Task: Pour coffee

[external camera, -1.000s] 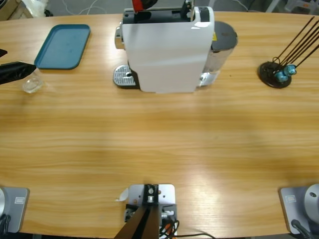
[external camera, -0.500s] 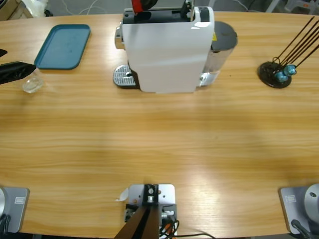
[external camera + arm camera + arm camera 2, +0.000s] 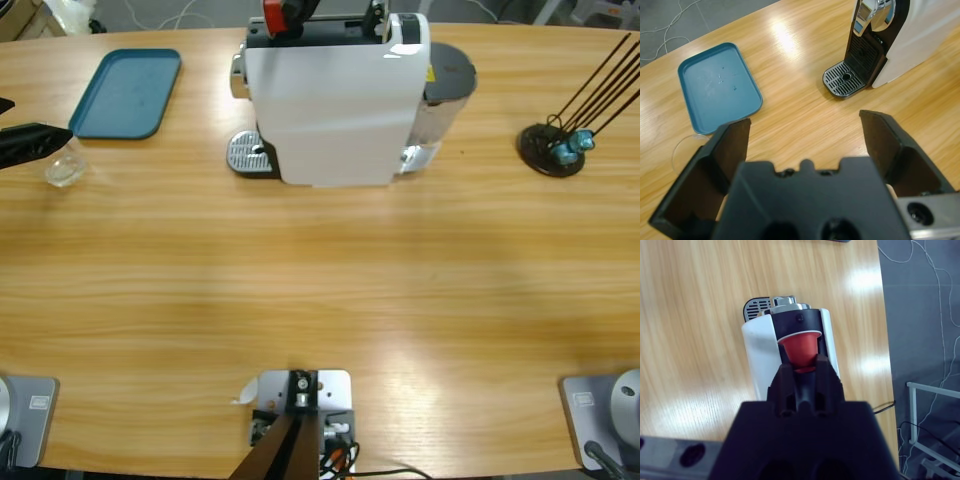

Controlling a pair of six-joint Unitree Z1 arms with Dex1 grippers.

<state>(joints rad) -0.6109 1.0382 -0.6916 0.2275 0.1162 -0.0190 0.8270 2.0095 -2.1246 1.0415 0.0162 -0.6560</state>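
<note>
- Coffee itself cannot be made out; a clear glass (image 3: 64, 170) stands at the table's (image 3: 320, 290) left edge, below the teal tray (image 3: 127, 92).
- Left gripper (image 3: 805, 135) hovers just beside the glass, jaws spread wide, holding nothing.
- Right gripper (image 3: 801, 371) pinches a red capsule (image 3: 799, 349) above the white coffee machine (image 3: 335, 95).

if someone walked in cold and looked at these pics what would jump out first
Probably the big white coffee machine at the table's far edge, with the right gripper above its top, shut on a red capsule. Next, the teal tray at the far left, with a small clear glass just in front of it. The left gripper hangs open by that glass, apart from it.
</note>
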